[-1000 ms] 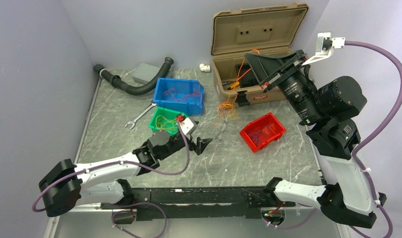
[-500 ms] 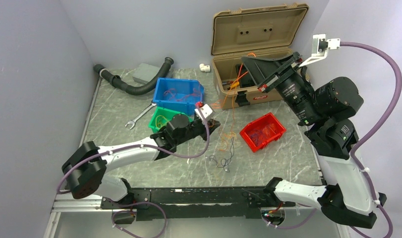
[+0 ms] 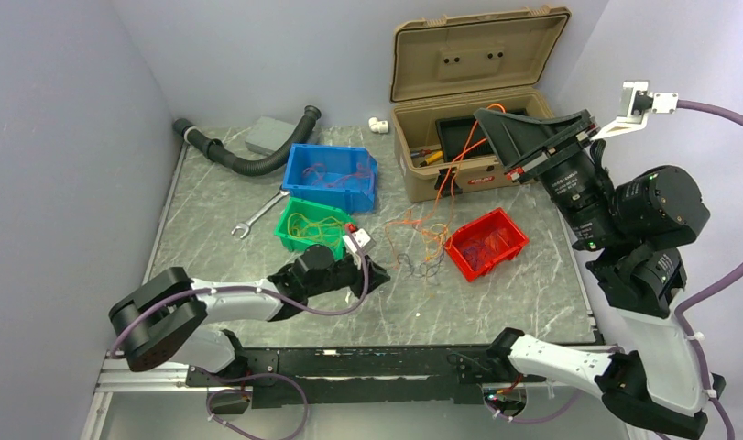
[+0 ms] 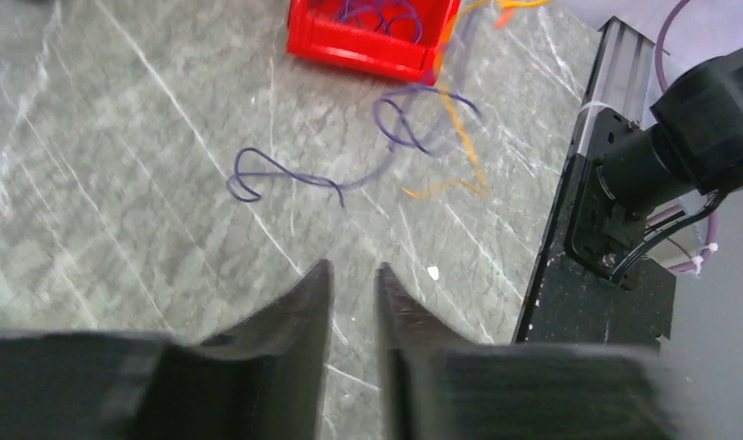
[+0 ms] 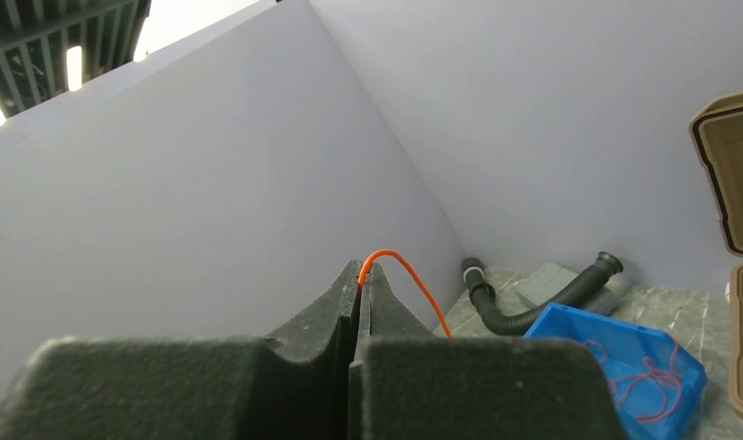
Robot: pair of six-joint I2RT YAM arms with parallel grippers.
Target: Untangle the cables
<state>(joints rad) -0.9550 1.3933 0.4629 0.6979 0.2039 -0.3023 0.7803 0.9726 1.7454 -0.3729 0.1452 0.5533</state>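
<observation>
An orange cable (image 5: 384,252) is clamped aloft by the right gripper (image 5: 360,275) to stretch the tangle (image 3: 420,243); the left gripper (image 4: 352,275) jaws are narrowly apart, seemingly empty.

the right gripper (image 5: 359,275) pinches an orange cable (image 5: 406,269) arcing from its tips, with a black hose (image 5: 521,317) and a blue bin (image 5: 573,341) of red cables (image 5: 644,376) near the far corner of the bench (image 5: 688,299).

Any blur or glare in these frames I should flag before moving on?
Left wrist: the left pincer is soft in the foreground, and the loose wires by the red bin smear. Right wrist: right pincer soft, orange wire crisp, ceiling lamps glare top left. Top view: even light, sharp.
</observation>
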